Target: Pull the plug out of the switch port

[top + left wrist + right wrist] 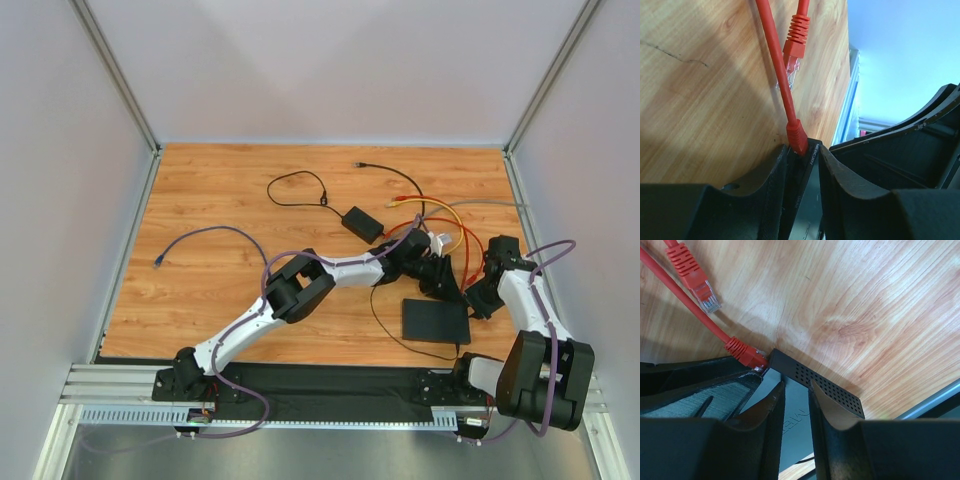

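Two tools are at the switch (815, 377), left tool (801, 165) beside the seated red plug (797, 137), right tool (796, 400) opposite.

My left black claw (801, 172) has its 2 fingers (767, 185) part open at the thin edge of the flat matte black switch (801, 192). A red plug (797, 138) sits in that edge, its red round cable (774, 55) running up over the wooden table (705, 100). Just beside the cable lies a loose red plug with a clear tip (792, 50).
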